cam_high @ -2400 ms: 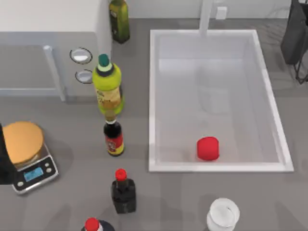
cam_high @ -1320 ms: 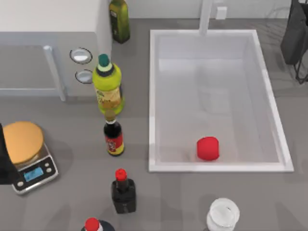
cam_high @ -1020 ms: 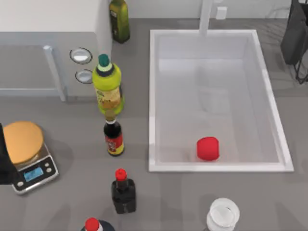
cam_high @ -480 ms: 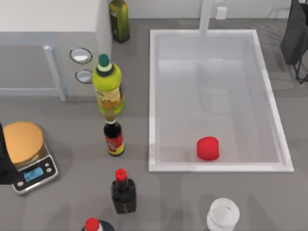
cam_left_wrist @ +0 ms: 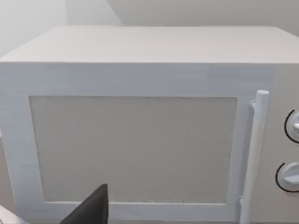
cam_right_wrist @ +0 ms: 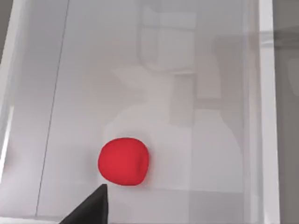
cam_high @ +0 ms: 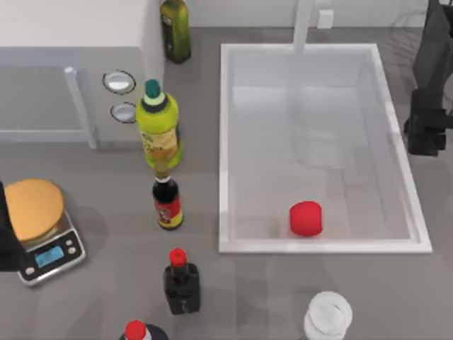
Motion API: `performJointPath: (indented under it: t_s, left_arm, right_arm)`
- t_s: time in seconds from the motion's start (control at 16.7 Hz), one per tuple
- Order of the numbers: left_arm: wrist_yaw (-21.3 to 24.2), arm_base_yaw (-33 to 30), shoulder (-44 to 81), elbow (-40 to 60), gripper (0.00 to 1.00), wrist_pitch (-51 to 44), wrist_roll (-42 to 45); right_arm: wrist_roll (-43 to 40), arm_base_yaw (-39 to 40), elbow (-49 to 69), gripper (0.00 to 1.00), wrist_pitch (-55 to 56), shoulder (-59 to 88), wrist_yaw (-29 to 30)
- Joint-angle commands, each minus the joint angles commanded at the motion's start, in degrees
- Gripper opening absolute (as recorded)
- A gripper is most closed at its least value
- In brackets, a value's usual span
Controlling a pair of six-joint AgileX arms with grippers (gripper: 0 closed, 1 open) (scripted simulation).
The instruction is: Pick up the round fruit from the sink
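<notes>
1. The small bright-red rounded fruit (cam_high: 306,218) lay on the pale grey floor of the large white rectangular sink (cam_high: 224,142), near the sink's front short wall and well apart from the white faucet (cam_high: 303,25) at the far short side.
2. In the right wrist view the red fruit (cam_right_wrist: 124,161) sat alone on the basin floor (cam_right_wrist: 70,70), not touching any wall.
3. The right gripper (cam_high: 425,134) hung over the sink's right rim, at the right edge of the table, well apart from the fruit; I cannot tell if its fingers were spread or closed.
4. The left arm (cam_high: 6,241) was parked at the left edge of the table, beside a small digital kitchen scale with an orange round top (cam_high: 39,223).
5. The left wrist view faced the door of a white microwave oven (cam_left_wrist: 135,140).
6. A tall yellow-green plastic bottle with a green cap (cam_high: 158,127) stood between the microwave and the sink, and a small dark sauce bottle with a red label (cam_high: 167,200) stood just in front of it
</notes>
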Motion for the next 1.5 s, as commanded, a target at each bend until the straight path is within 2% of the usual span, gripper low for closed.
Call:
performJointPath:
  t_s: [0.36,0.66,1.2,1.5]
  left_arm:
    - [0.0,0.0,0.0,0.0,1.0,0.0,0.0]
    - [0.0,0.0,0.0,0.0,1.0,0.0,0.0]
    - [0.0,0.0,0.0,0.0,1.0,0.0,0.0]
    - [0.0,0.0,0.0,0.0,1.0,0.0,0.0]
  right_arm:
    - [8.01,7.72,25.94,1.0,-16.54,34.71,0.04]
    - [12.13,11.69,39.11,1.0,-25.04,52.16,0.06]
    - [12.91,12.21,41.08,1.0,-25.77,55.95,0.06]
    - [13.05,12.37,36.26,1.0,-13.38,62.93,0.14]
